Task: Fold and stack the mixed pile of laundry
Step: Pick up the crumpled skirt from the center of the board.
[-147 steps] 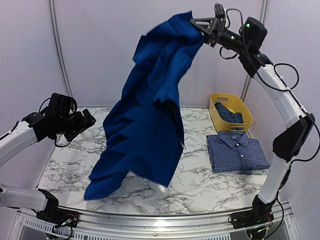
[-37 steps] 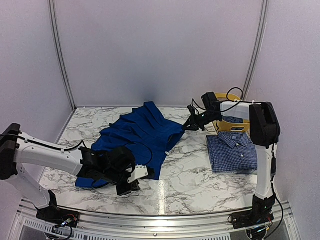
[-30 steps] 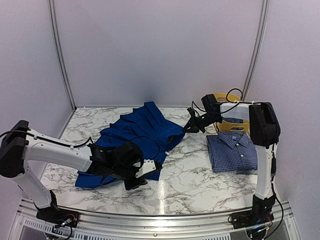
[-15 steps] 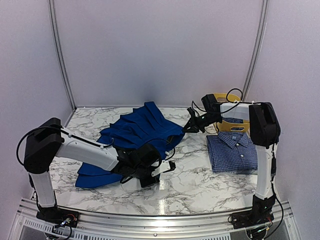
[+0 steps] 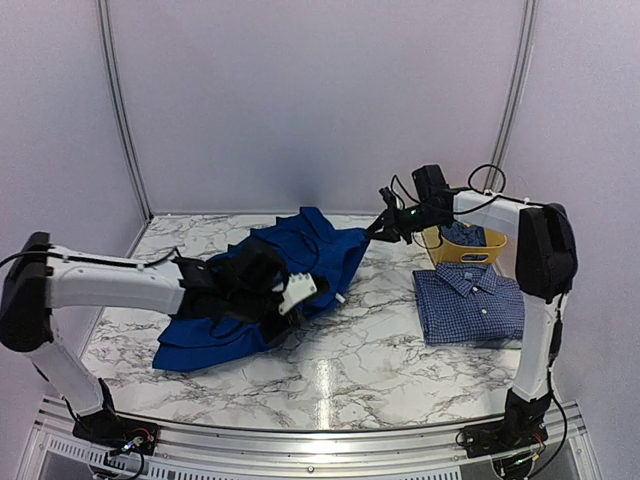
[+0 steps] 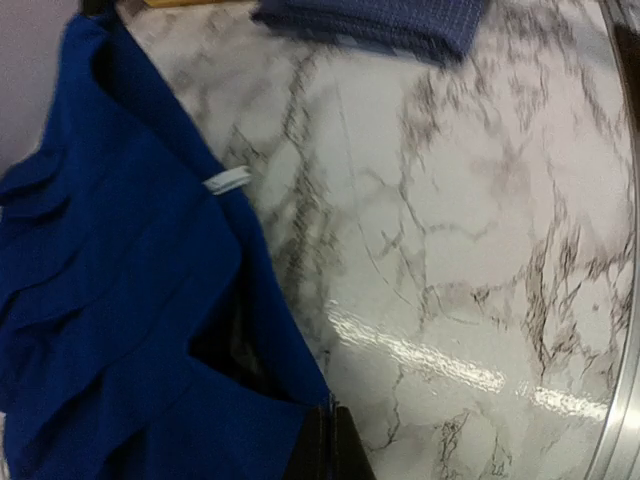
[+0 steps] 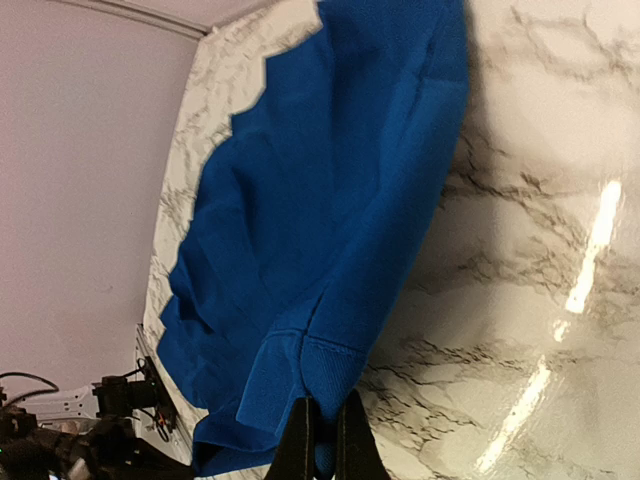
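The royal-blue garment lies rumpled on the marble table, left of centre. My left gripper is shut on its near right edge, the cloth pinched at the fingertips, and a white label shows on the hem. At the garment's far right corner my right gripper is shut on the ribbed hem, holding it just off the table. A folded blue-and-white checked shirt lies at the right. A dark denim garment sits in the yellow tub.
The yellow tub stands at the back right, just behind the checked shirt. Pale walls close in the back and sides. A metal rail runs along the table's near edge.
My left gripper closed on the blue garment's near edge and pulled it up and leftwards. The right gripper rose slightly with its corner, bunching the cloth.
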{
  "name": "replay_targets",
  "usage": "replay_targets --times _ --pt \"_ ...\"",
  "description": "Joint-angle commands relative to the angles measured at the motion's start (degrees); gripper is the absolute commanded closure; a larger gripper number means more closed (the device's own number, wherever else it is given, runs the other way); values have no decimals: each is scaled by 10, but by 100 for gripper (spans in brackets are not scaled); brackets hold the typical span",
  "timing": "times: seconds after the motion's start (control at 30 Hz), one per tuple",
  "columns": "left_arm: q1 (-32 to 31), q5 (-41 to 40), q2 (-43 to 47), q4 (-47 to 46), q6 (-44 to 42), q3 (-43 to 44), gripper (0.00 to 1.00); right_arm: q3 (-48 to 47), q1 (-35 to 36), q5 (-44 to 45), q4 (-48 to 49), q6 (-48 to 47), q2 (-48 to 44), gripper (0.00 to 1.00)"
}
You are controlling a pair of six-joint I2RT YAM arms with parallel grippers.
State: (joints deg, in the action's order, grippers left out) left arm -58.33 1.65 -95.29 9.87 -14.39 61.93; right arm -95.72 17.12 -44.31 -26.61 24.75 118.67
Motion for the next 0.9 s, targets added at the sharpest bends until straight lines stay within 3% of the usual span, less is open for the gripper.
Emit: replay_targets --times 0.0,0.27,0.6,0.73,0.87 --pt "29 -7 136 18 39 2 100 -48 -16 -7 83 69 -86 100" --pt "84 -46 280 33 90 33 100 -89 -11 -36 170 174 -150 100" --pt "93 -79 341 -1 173 154 100 -266 48 -1 180 260 -169 100" --pt "114 -130 331 -8 190 175 100 -298 45 22 187 259 -133 100" --pt "189 -131 291 -18 212 190 100 -367 44 22 227 282 -34 100"
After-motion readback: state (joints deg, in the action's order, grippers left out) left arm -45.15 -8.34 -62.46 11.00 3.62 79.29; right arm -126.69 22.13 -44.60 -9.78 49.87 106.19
